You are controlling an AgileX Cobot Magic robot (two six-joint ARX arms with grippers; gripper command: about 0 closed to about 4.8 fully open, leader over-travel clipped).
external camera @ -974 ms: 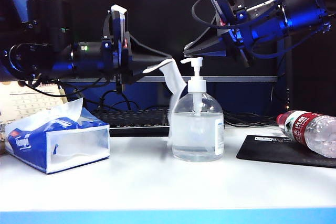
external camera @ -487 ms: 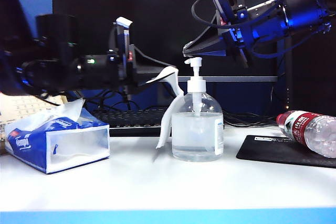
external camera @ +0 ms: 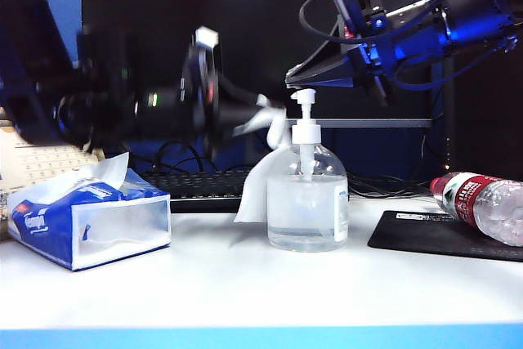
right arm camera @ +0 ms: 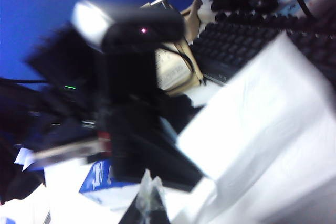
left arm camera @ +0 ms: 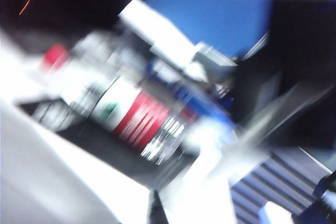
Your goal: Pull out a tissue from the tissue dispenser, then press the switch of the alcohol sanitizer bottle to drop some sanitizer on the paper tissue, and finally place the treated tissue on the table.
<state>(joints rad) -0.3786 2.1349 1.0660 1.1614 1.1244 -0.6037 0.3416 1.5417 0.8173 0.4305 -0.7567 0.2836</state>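
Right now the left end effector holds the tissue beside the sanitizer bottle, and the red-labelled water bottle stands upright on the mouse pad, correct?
Not quite: in the exterior view the water bottle lies on its side over the mouse pad. The left end effector does hold the tissue beside the sanitizer bottle.

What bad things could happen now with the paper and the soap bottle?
The thin white paper tissue hangs from the shut left gripper and touches the rounded clear sanitizer bottle; moving it could snag or tear it. The shut right gripper hovers just above the white pump head, so an off-centre press might tip the bottle. The tissue may also miss the nozzle's drops.
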